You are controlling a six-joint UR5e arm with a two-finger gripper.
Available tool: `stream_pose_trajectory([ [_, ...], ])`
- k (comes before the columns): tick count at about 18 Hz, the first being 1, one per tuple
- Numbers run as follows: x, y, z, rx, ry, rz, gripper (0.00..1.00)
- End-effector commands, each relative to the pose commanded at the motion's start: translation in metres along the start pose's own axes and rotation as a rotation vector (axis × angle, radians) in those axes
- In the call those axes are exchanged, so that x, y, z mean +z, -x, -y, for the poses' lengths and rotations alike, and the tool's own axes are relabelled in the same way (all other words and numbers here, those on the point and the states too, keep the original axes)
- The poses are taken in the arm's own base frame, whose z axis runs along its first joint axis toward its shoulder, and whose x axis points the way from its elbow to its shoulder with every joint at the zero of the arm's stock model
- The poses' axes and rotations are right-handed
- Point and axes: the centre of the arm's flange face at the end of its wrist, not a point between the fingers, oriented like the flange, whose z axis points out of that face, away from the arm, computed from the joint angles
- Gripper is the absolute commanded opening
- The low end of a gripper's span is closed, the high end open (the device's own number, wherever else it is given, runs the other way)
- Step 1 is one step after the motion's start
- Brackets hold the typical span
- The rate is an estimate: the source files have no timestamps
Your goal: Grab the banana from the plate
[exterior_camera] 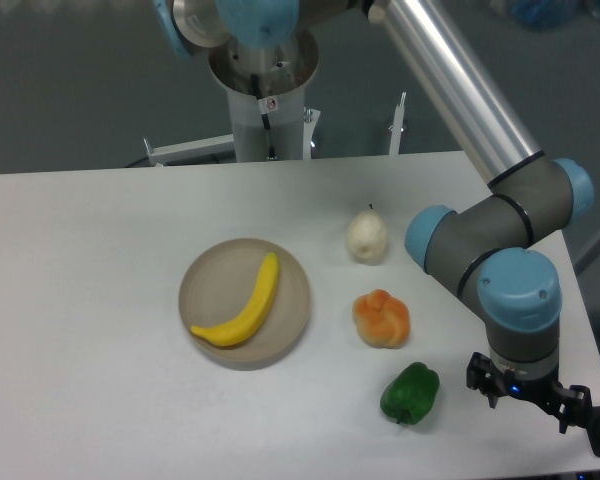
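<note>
A curved yellow banana [244, 306] lies diagonally on the round beige plate [292, 326], left of the table's centre. My gripper [528, 400] hangs under the blue wrist joint at the table's front right corner, far to the right of the plate. Its two black fingers [480, 378] stick out apart on either side of the wrist, and nothing shows between them. The fingertips are in plain view below the wrist.
A lumpy orange fruit [381, 318] sits just right of the plate. A pale pear [367, 236] stands behind it, and a green pepper [411, 393] lies in front, close to my gripper. The arm's base column [268, 105] rises at the table's back edge.
</note>
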Motion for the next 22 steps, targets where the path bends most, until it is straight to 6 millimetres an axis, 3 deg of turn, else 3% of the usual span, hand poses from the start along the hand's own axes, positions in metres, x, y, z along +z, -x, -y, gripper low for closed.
stream_pose_trajectory([
  [10,-0.008,-0.002,-0.003,0.0,-0.006,-0.005,1.0],
  [15,-0.045,-0.012,-0.005,0.01,-0.012,-0.003,1.0],
  [18,-0.071,-0.03,-0.007,0.027,0.002,-0.043,1.0],
  [22,-0.092,-0.052,-0.02,0.039,0.032,-0.125,1.0],
])
